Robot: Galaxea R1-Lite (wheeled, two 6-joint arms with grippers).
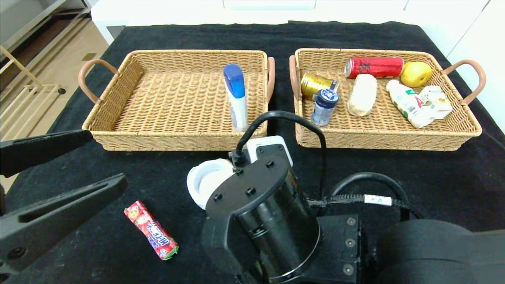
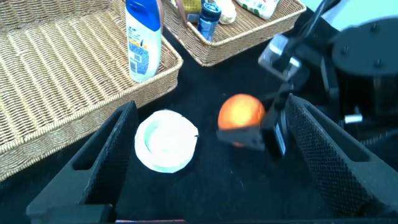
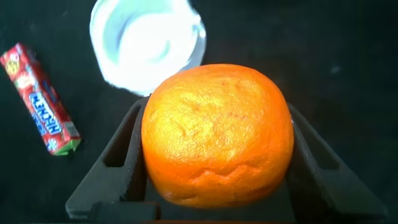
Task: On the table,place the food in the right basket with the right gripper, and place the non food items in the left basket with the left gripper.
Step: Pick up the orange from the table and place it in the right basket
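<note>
The right gripper [image 3: 217,180] is clamped on a round, dimpled orange fruit [image 3: 217,134], one finger on each flank, low over the black tablecloth [image 1: 394,173] in front of the two baskets. In the head view the right arm's own wrist hides the fruit; the left wrist view shows it near a white round plastic lid-like dish [image 1: 205,185].

The orange looks firm, with a slightly yielding, textured peel, moderately heavy for its size. Its roundness is the main risk: a grip off the widest part could let it roll out, so the hold across its middle seems right, with only modest squeeze to avoid bruising.

The right woven wicker basket [image 1: 465,130] already holds a red can [image 1: 375,67], a gold can [image 1: 315,83], a small blue-capped bottle [image 1: 324,106], a pale bread roll [image 1: 362,94], a yellow pear-like fruit [image 1: 416,73] and white packaged drinks [image 1: 420,104]. The left woven wicker basket [image 1: 118,134] holds a white bottle with a blue cap [image 1: 236,96].

The left gripper [image 1: 59,177] hangs with fingers spread and nothing between them, at the table's near left. A red candy stick pack [image 1: 151,230] lies just beside it.
</note>
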